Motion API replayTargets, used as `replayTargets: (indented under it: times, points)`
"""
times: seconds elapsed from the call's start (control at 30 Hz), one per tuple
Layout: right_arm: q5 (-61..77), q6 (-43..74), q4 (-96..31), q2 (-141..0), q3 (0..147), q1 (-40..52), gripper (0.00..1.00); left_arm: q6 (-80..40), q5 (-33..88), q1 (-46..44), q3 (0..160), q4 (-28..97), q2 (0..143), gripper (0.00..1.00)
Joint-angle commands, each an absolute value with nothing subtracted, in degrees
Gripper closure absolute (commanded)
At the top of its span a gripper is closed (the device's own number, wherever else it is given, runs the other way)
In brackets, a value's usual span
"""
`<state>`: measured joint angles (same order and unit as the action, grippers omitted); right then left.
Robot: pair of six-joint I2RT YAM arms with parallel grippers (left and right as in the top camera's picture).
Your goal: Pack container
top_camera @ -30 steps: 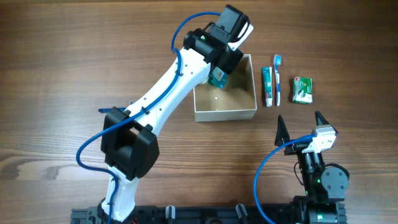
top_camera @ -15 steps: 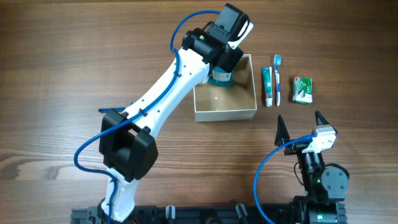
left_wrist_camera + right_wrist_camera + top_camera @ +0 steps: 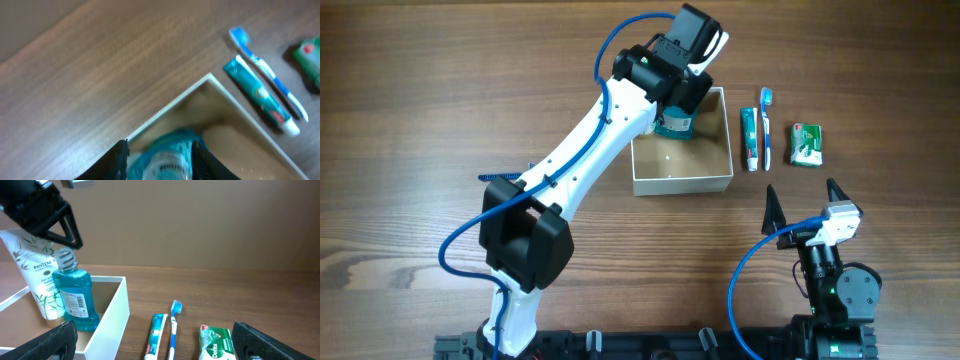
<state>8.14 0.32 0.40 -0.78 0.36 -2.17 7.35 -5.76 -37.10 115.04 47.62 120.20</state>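
Wood-grain tabletop (image 3: 420, 100) carries the container (image 3: 685, 185) directly beneath the left gripper (image 3: 161, 160). Its thin white walls look light, fairly stiff and apt to slide, so I judge a pinch over one wall's rim the best hold. That gripper's fingers flank the mouthwash bottle (image 3: 75, 300) standing inside, gripping or freed I cannot tell, while the right gripper (image 3: 801, 190) hangs spread wide and empty, the box ahead to its left.

Brown wood-grain tabletop (image 3: 420, 90), evenly lit
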Motion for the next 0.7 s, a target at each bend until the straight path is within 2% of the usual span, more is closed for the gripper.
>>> replayTargets:
  times: [0.0,0.33,0.5,0.67]
  points:
    - [8.67,0.14,0.62,-0.43,0.30,-1.83,0.00,6.83,-6.11,-36.62,116.11,44.14,116.99,0.57]
    - [8.67,0.16,0.62,-0.43,0.30,-1.83,0.00,6.81,-6.74,-35.94,116.11,36.84,109.06,0.53]
    - [8.67,0.14,0.62,-0.43,0.30,-1.83,0.00,6.79,-13.34,-34.24,116.11,38.65,102.50,0.52]
    - [8.67,0.14,0.62,-0.43,0.30,-1.83,0.00,6.42,-17.39,-32.08,116.11,45.78,95.64,0.51]
